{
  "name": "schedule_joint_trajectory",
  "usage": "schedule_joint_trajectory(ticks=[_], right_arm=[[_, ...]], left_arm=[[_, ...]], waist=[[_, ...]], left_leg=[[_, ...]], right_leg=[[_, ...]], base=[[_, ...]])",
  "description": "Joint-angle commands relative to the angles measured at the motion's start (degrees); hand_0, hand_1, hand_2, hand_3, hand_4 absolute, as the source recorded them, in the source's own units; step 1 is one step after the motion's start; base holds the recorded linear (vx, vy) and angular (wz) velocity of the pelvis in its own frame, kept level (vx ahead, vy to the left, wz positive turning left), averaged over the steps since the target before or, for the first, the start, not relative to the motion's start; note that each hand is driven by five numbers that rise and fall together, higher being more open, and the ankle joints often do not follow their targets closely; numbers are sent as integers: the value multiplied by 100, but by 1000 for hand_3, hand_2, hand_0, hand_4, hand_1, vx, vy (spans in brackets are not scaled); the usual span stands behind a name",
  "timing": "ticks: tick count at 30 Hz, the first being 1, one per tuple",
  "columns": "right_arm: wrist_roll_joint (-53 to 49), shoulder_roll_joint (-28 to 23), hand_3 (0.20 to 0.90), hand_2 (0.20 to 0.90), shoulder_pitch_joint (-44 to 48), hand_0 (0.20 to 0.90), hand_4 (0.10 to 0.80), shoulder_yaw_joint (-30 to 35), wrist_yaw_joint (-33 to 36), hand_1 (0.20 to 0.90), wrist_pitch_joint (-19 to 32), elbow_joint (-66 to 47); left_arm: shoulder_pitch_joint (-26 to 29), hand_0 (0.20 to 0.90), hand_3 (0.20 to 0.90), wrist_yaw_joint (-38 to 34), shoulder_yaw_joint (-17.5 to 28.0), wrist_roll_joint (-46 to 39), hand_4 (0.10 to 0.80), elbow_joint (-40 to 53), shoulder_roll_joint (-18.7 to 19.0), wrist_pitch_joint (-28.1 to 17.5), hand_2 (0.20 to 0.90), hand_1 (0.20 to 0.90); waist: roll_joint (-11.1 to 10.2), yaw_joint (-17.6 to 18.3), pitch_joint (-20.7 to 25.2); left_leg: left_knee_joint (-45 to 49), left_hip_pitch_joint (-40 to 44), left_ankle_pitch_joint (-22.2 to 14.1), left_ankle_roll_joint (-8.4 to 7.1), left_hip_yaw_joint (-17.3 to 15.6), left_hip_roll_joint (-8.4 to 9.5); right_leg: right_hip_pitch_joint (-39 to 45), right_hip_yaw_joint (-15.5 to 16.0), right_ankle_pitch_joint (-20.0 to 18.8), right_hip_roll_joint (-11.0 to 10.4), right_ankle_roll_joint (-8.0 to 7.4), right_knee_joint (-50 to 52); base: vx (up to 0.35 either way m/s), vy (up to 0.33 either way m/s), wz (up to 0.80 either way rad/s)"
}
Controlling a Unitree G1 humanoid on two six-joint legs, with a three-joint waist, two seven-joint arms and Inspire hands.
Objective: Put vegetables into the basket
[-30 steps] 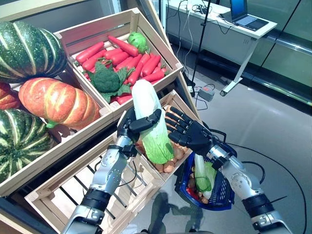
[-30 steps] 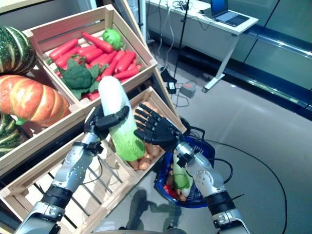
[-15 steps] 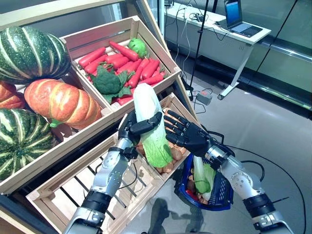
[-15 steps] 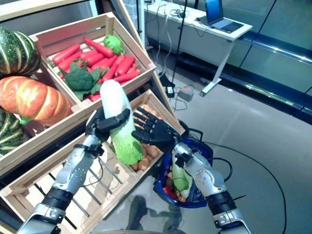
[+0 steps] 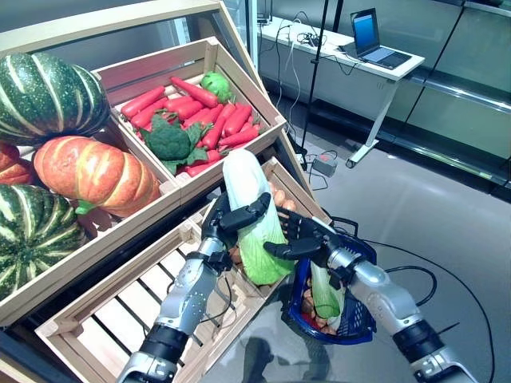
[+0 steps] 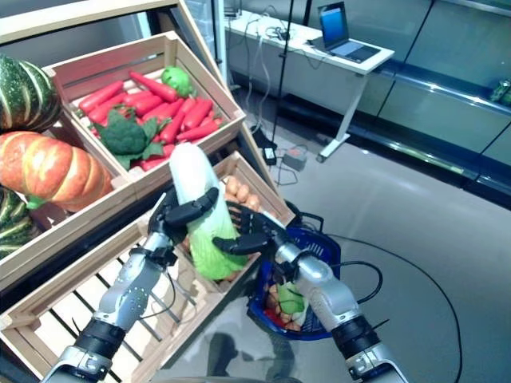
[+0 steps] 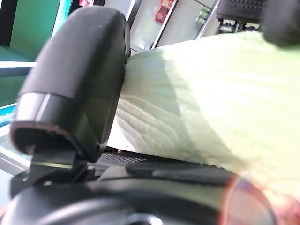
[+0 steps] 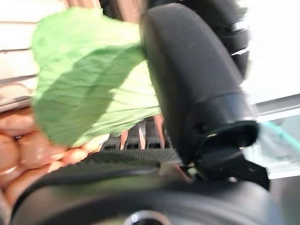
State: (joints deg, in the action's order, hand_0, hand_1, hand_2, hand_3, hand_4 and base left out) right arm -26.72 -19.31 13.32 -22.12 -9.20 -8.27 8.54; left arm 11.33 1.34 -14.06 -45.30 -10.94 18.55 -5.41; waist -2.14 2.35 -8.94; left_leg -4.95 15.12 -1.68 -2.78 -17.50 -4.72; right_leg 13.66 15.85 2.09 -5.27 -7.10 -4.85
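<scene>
Above the lower crate point(image 5: 275, 171) of brown tubers, I hold a napa cabbage point(image 5: 254, 215) upright and slightly tilted, white stalk end up, green leafy end down.

1. Left hand point(image 5: 233, 220): thumb and fingers are curled round the middle of the napa cabbage. The left wrist view confirms the pale ribbed leaf pressed against my thumb.
2. Right hand point(image 5: 300, 238): fingers and thumb are open beside the green lower part of the same napa cabbage, on the side opposite my left hand. The right wrist view shows the green leaf against my thumb, with the brown tubers behind it.
3. Blue basket point(image 5: 361, 313): it stands below my right forearm, just beside the lower crate and below the napa cabbage. It already contains a second leafy green vegetable point(image 5: 325, 291) and some small items at the bottom that I cannot identify.

Surroundings: an upper crate point(image 5: 200, 60) holds red carrots point(image 5: 227, 128), a broccoli point(image 5: 169, 141) and a green round vegetable point(image 5: 215, 84). Striped green pumpkins point(image 5: 44, 96) and an orange pumpkin point(image 5: 92, 173) fill the neighbouring bin. An empty-slatted crate point(image 5: 104, 319) sits under my left arm. A desk with a laptop point(image 5: 371, 40) stands well apart.
</scene>
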Motion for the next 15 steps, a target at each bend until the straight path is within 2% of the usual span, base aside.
schedule_joint_trajectory(ticks=[1, 6, 11, 15], right_arm=[[1391, 112, 900, 900, 486, 900, 800, -421, 784, 900, 686, -1], [1949, 193, 900, 900, 553, 900, 800, -638, 1125, 900, 659, -37], [1561, 410, 900, 900, 580, 900, 800, -795, 1139, 900, 494, 100], [1051, 502, 900, 900, 597, 900, 800, -784, 1032, 900, 569, 130]], left_arm=[[754, 300, 300, 267, -124, -379, 400, 1192, -367, -829, 300, 300], [711, 300, 300, 312, -216, -383, 400, 1410, -425, -729, 300, 300], [715, 300, 300, 399, -277, -424, 400, 1510, -462, -622, 300, 300], [714, 300, 300, 490, -318, -486, 400, 1499, -459, -516, 300, 300]], waist=[[134, 32, 378], [163, -2, 367], [162, -56, 374], [158, -88, 382]], left_leg=[[-5, -119, -404, 203, 19, 235], [-5, -94, -436, 222, 38, 252], [-5, -80, -452, 220, 77, 257], [-5, -80, -449, 216, 101, 255]], right_leg=[[-118, -44, 104, 166, 339, -15], [-90, -56, 117, 154, 329, -15], [-59, -37, 136, 154, 339, -15], [-49, -18, 139, 156, 347, -15]], base=[[0, 0, 0], [0, 0, 0], [0, 0, 0], [0, 0, 0]])
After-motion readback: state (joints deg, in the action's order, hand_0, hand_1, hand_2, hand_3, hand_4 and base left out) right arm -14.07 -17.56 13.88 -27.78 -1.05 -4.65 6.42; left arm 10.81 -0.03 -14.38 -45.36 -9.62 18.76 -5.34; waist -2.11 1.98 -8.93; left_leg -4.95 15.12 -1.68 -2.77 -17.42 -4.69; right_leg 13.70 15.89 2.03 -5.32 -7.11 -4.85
